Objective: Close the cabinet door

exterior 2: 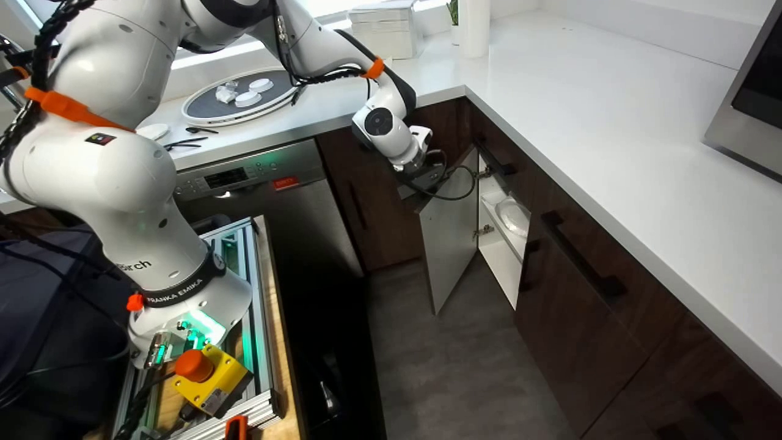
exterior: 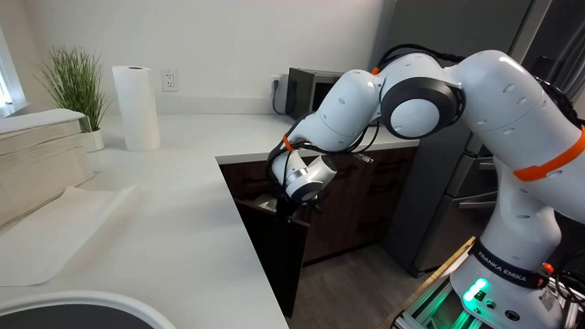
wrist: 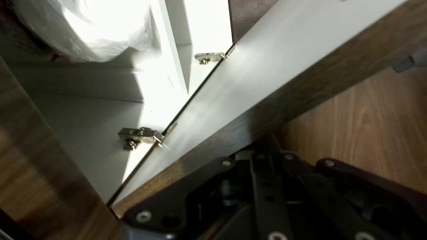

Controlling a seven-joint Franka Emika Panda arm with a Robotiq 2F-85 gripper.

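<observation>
The cabinet door stands partly open. Its dark outer face (exterior: 283, 256) shows in an exterior view, and its pale inner face (exterior 2: 452, 226) shows in an exterior view. In the wrist view the door (wrist: 233, 96) runs diagonally, with hinges (wrist: 141, 135) on its inner side and a brown edge facing the camera. My gripper (wrist: 263, 146) looks shut, with its dark fingers close together at the door's outer side. Its tips are dark and partly hidden, so contact is unclear. The gripper also shows at the door's upper part in both exterior views (exterior: 292, 212) (exterior 2: 421, 183).
The white countertop (exterior: 183, 196) overhangs the door. Drawer fronts with dark handles (exterior 2: 583, 256) stand to one side of the opening, and a dishwasher (exterior 2: 269, 201) stands on the other side. A plastic-wrapped item (wrist: 96, 30) sits inside the cabinet. A cable hangs beside the gripper.
</observation>
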